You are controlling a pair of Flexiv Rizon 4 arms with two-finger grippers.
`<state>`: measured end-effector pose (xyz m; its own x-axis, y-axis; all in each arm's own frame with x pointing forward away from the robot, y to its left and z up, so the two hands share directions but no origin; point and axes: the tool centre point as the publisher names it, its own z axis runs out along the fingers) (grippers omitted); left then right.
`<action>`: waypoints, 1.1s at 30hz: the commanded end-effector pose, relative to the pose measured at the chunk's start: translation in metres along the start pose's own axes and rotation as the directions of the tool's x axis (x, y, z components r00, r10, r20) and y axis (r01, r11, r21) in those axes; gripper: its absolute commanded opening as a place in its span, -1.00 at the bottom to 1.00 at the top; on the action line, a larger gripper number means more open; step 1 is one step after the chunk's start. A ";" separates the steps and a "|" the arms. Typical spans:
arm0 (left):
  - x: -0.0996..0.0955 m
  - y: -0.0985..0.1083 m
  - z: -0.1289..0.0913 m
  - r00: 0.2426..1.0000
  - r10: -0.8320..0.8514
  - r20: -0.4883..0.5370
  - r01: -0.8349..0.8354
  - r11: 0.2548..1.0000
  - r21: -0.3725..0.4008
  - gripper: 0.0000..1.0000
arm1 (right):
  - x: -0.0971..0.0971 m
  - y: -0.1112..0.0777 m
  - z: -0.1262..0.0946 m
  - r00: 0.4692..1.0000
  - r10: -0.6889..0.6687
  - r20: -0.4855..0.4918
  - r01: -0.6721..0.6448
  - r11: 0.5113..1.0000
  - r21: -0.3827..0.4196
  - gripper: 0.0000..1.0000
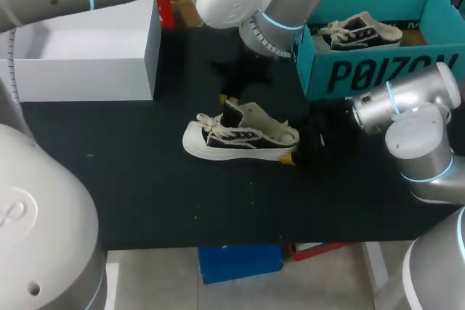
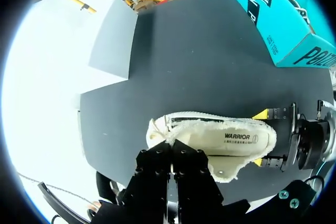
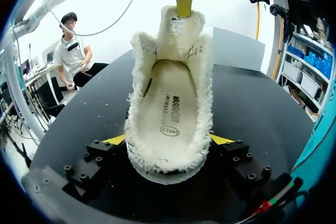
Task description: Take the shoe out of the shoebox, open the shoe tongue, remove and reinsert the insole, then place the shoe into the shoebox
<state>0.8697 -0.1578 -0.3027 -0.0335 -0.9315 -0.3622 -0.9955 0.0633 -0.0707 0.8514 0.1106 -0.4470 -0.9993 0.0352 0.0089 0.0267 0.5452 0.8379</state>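
Observation:
A black and white sneaker (image 1: 240, 138) lies on its sole on the black table, toe to the left. My left gripper (image 1: 231, 109) comes down from above and is shut on the shoe's tongue (image 3: 181, 24), holding it up and forward. In the left wrist view its dark fingers (image 2: 170, 156) are pressed together at the mouth of the shoe (image 2: 220, 140). My right gripper (image 1: 288, 141) grips the heel, one yellow tip on each side (image 3: 168, 140). The cream insole (image 3: 170, 111) lies flat inside. The teal shoebox (image 1: 378, 70) stands at the back right.
A second sneaker (image 1: 361, 32) lies inside the teal shoebox. A white open box (image 1: 87, 63) stands at the back left. Bare black table spreads in front of the shoe and to its left.

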 end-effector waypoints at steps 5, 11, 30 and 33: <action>-0.026 0.008 0.004 0.976 0.053 -0.210 -0.051 0.999 0.014 -1.00 | -0.001 -0.002 0.004 1.000 0.001 0.001 -0.001 1.000 0.002 -1.00; -0.038 0.012 0.022 0.956 0.106 -0.274 -0.107 0.994 0.009 -1.00 | -0.001 -0.002 0.004 1.000 0.001 0.001 -0.001 1.000 0.002 -1.00; -0.056 0.013 0.064 0.867 0.262 -0.423 -0.275 0.961 0.032 -1.00 | -0.001 -0.002 0.004 1.000 0.001 0.001 -0.001 1.000 0.002 -1.00; -0.055 0.014 0.064 0.873 0.274 -0.403 -0.291 0.956 0.020 -1.00 | -0.001 -0.002 0.004 1.000 0.001 0.001 -0.001 1.000 0.002 -1.00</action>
<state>0.8649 -0.0915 -0.3430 -0.3378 -0.9387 -0.0691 -0.9412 0.3372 0.0211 0.8522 0.1143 -0.4470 -0.9994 0.0343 0.0086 0.0259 0.5450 0.8380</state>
